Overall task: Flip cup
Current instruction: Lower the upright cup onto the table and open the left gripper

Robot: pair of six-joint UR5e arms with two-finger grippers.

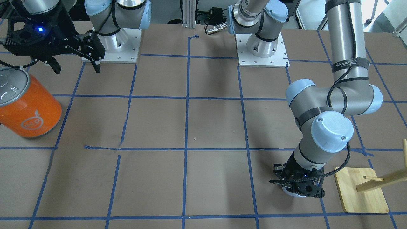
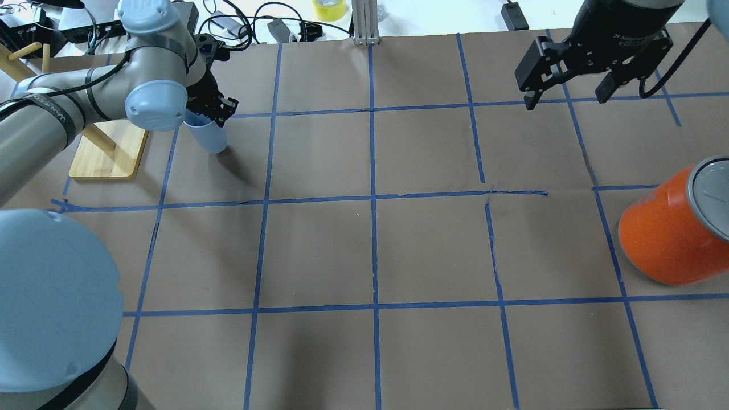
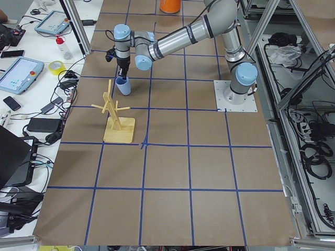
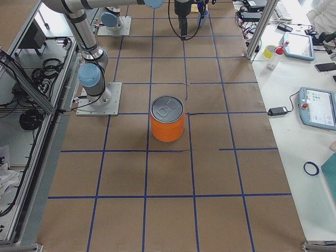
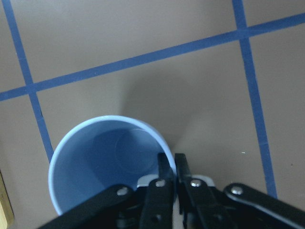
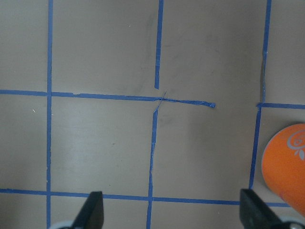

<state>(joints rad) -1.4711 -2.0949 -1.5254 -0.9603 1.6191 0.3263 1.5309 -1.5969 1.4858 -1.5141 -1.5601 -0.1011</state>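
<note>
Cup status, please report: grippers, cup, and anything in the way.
Left gripper jaws shut on cup rim. Cup mouth up, slightly tilted. Right gripper open, empty. Wooden rack close beside cup; orange can far off.

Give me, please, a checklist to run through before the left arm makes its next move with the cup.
1. Left gripper clamped on the cup wall, one finger inside and one outside: ok.
2. Cup's opening faces up: ok.
3. Cup apart from the wooden rack: ok.
4. Cup's base resting on the table: cannot tell.
5. Right gripper open, far from the cup, near the orange can: ok.
</note>
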